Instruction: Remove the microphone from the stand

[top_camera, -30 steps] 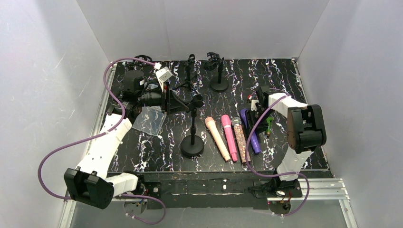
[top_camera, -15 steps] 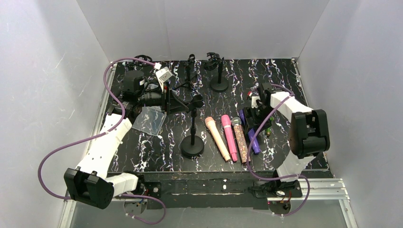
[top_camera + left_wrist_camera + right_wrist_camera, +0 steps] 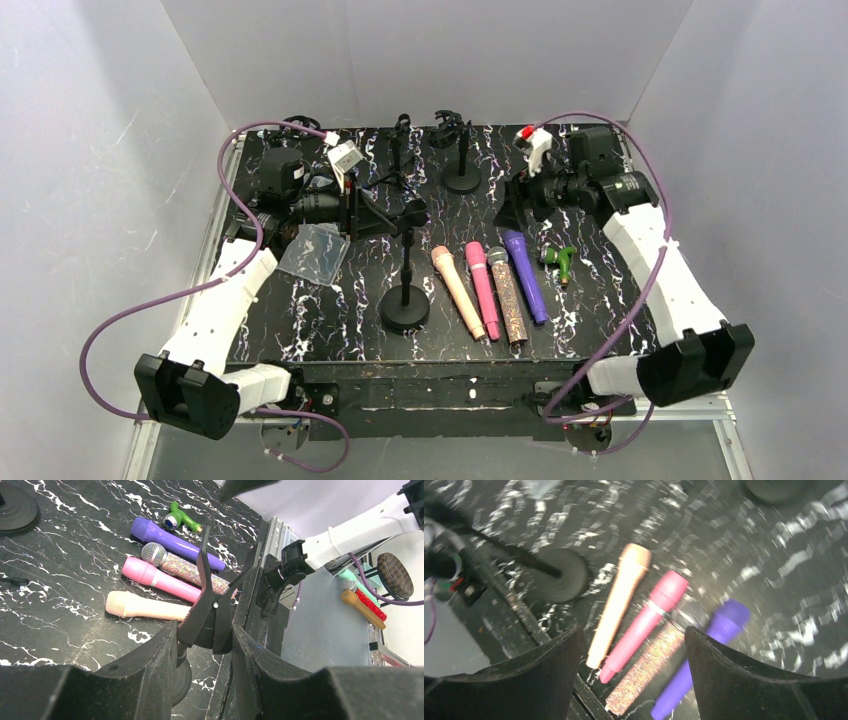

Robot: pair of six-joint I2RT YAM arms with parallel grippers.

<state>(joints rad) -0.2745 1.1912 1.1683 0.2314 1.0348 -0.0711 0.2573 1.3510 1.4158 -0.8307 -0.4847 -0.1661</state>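
Note:
A black stand (image 3: 408, 262) rises from a round base at the table's middle front. Its clip (image 3: 210, 615) has no microphone in it. My left gripper (image 3: 393, 215) (image 3: 205, 627) is shut on that clip, one finger on each side. The purple microphone (image 3: 525, 275) (image 3: 175, 540) (image 3: 724, 622) lies flat on the table, rightmost in a row with a peach (image 3: 457, 290), a pink (image 3: 482, 288) and a glittery one (image 3: 507, 295). My right gripper (image 3: 510, 208) (image 3: 633, 630) hangs open and empty above and behind that row; its view is blurred.
Two more black stands (image 3: 462, 160) (image 3: 400, 150) are at the back. A clear plastic bag (image 3: 315, 252) lies at the left and a small green object (image 3: 558, 260) to the right of the purple microphone. Several more microphones (image 3: 362, 605) lie beyond the table's front edge.
My right gripper opened, let go of the purple microphone and pulled up and back toward the far right. The microphone stays lying in the row. The left gripper has not moved.

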